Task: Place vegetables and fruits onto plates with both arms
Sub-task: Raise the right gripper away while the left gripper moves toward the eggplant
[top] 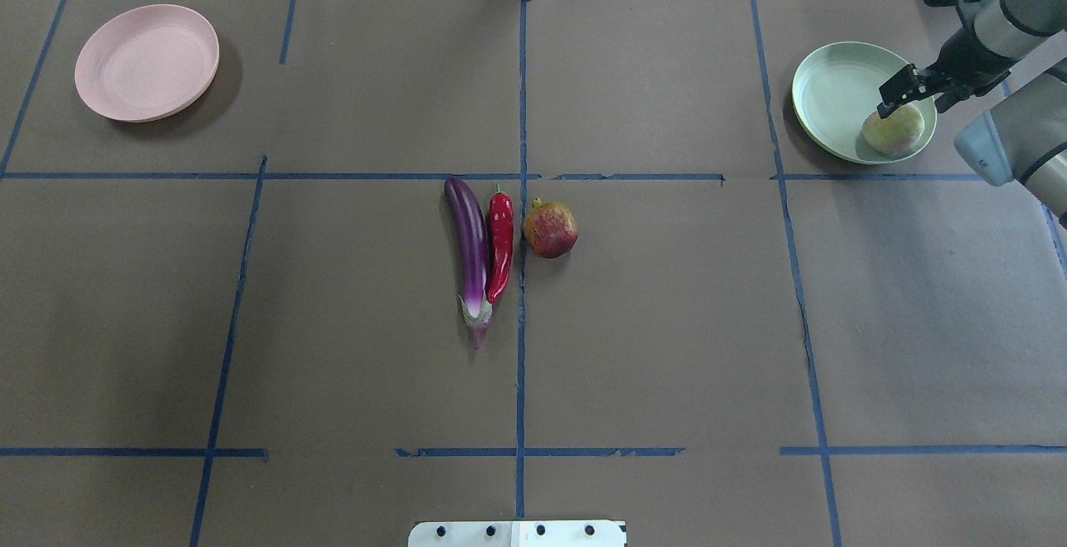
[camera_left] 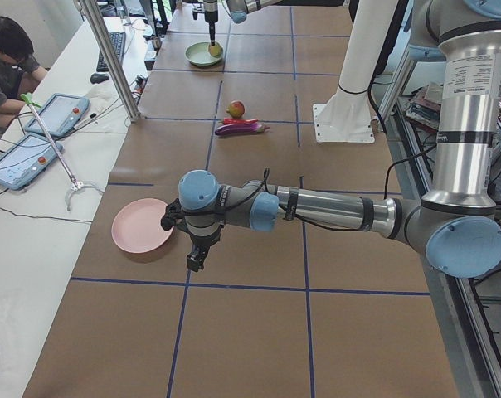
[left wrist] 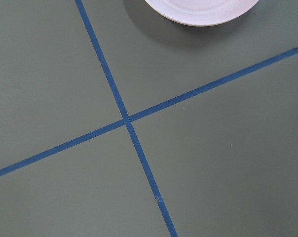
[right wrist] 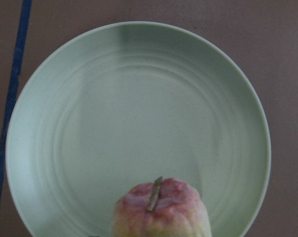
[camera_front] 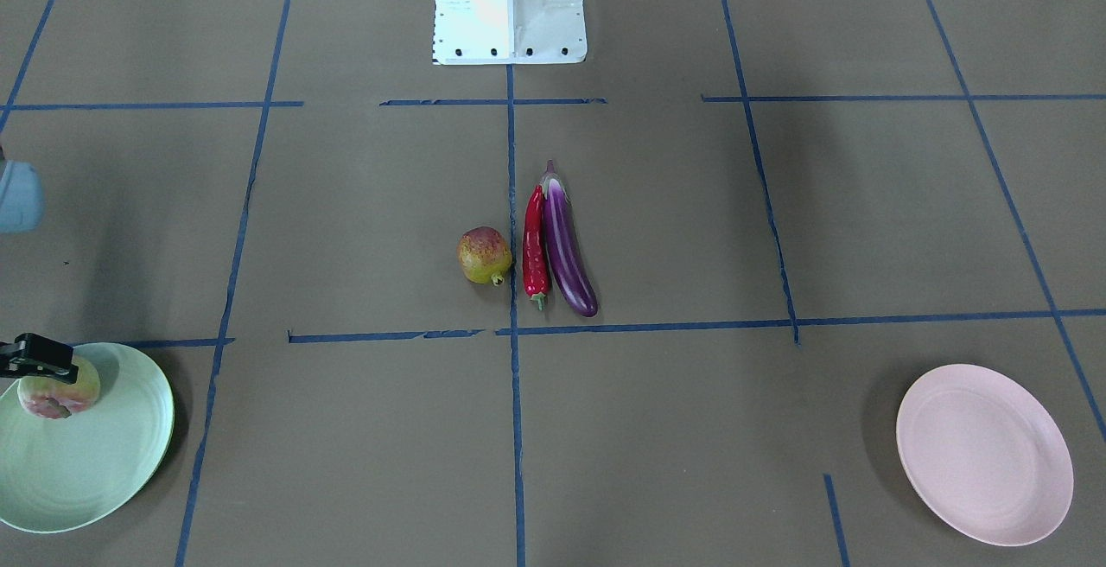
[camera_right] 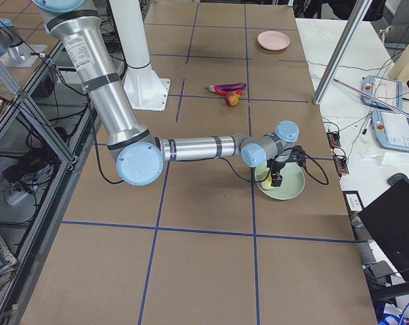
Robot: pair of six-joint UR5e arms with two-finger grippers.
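One of 4 items was at its plate: peach (top: 892, 128) on or just over green plate (top: 834, 97), right gripper (top: 896, 90) directly above it; couldn't tell if clamped. Pomegranate (top: 550, 229), chili (top: 500, 245) and eggplant (top: 469, 247) lay mid-bench, unplaced. Pink plate (top: 147, 62) held nothing. Left gripper (camera_left: 194, 261) hung beside it, open/closed unclear. Count: 2 plates, 2 fruits, 2 veg.

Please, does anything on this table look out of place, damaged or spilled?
Nothing is spilled or broken. Two small things: the peach is near the rim of the green plate, not in its middle, and the blue tape has gaps and ragged edges in places.
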